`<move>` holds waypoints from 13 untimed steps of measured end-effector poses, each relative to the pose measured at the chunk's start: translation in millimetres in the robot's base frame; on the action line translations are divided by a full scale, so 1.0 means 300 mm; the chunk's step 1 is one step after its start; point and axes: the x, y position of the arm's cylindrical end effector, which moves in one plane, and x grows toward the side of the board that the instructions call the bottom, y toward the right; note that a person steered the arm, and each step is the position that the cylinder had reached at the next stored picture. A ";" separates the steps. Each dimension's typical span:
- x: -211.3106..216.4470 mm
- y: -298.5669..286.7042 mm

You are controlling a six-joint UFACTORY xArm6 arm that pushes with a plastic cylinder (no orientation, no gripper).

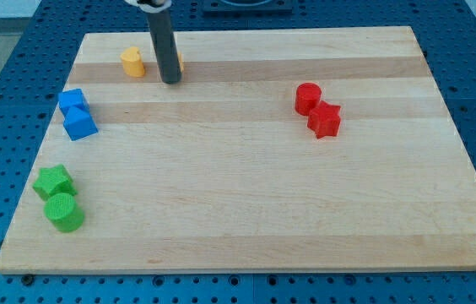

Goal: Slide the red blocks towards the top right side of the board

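Observation:
A red cylinder (pixel 307 98) and a red star-shaped block (pixel 325 120) sit touching each other right of the board's middle, in its upper half. My tip (pixel 170 81) rests on the board near the view's top left, far to the left of both red blocks. It stands just right of a yellow block (pixel 133 62). A second yellow block (pixel 179 61) peeks out from behind the rod.
Two blue blocks (pixel 76 114) lie together at the left edge. A green star-shaped block (pixel 53 181) and a green cylinder (pixel 64 212) sit at the lower left. The wooden board (pixel 246 211) lies on a blue perforated table.

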 end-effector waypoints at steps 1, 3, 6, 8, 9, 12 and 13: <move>-0.001 0.200; 0.334 0.604; 0.447 1.066; 0.132 1.051; -0.002 1.035; 0.323 0.811; 0.289 0.702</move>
